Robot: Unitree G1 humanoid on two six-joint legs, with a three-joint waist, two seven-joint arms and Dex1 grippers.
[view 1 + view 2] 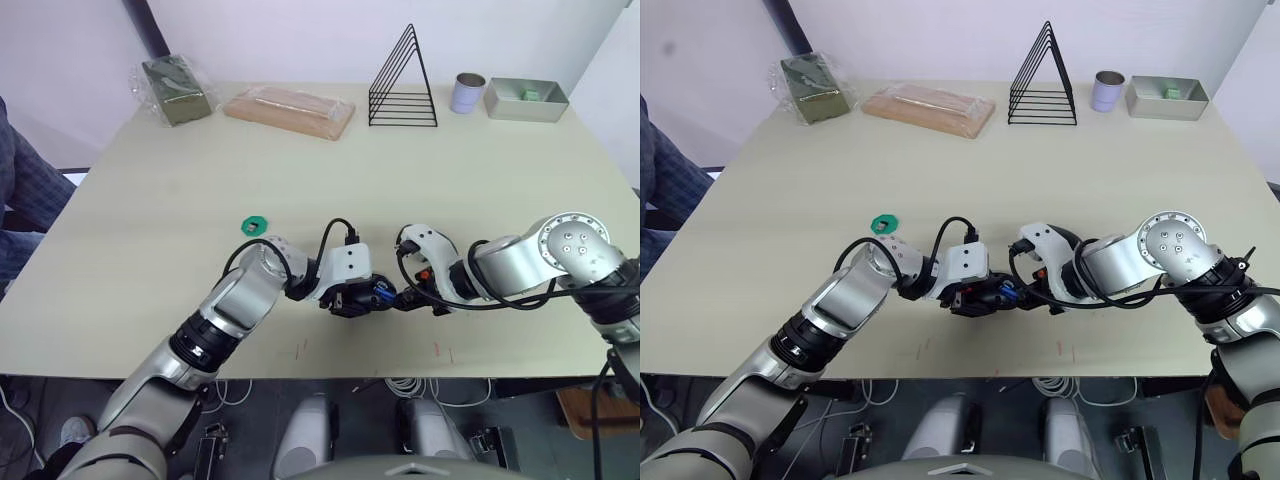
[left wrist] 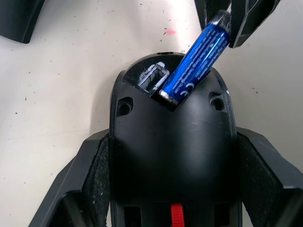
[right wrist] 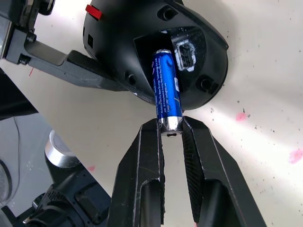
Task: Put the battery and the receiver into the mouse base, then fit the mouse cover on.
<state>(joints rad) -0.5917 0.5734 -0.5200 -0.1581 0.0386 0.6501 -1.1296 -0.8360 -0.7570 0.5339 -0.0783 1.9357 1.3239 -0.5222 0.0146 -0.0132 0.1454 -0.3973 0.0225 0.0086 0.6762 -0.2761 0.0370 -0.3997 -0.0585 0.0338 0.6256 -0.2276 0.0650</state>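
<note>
Near the table's [image 1: 150,250] front edge, the left gripper [image 2: 170,189] clamps the mouse base [image 2: 173,156] while the right gripper [image 3: 171,135] pinches the battery [image 3: 166,87], angled into its compartment.

- Shiny blue cylindrical battery [image 3: 167,93], tilted, one end inside the compartment of the black oval plastic mouse base [image 2: 173,156].
- Base sits near the table's front edge, centre.
</note>
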